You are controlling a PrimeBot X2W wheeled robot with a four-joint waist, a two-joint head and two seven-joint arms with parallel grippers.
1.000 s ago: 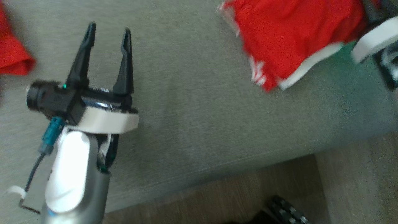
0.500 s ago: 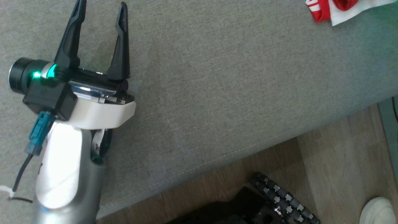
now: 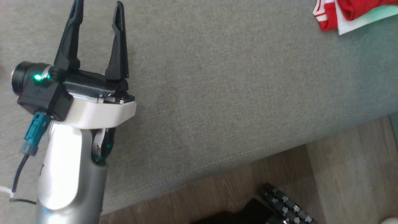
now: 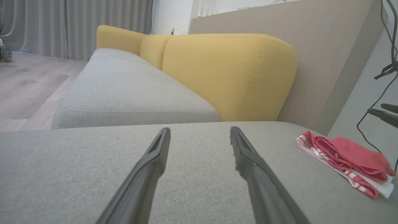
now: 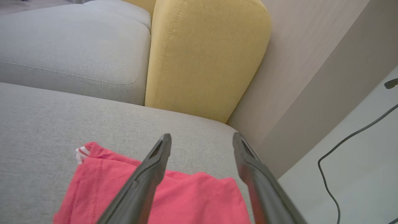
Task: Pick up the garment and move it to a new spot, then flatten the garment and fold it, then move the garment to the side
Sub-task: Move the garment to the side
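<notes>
The garment (image 3: 345,14) is red with white trim and lies folded on the grey sofa seat at the top right of the head view. In the left wrist view the garment (image 4: 348,157) rests near the seat's right end. My left gripper (image 3: 96,9) stands open over bare cushion at the left, far from the garment, nothing between its fingers. In the right wrist view my right gripper (image 5: 200,140) is open just above the garment (image 5: 93,183), its fingers spread over the red cloth and holding nothing.
The grey seat cushion (image 3: 233,93) ends in a front edge with wooden floor (image 3: 342,174) below it. A yellow backrest (image 4: 227,74) and a beige wall panel (image 5: 298,77) stand behind. A black treaded wheel (image 3: 286,205) shows on the floor. A cable (image 5: 348,149) hangs at the right.
The head camera has swung, so the garment now sits at the picture's top right corner. The right gripper has let go of the garment. The left gripper stays open.
</notes>
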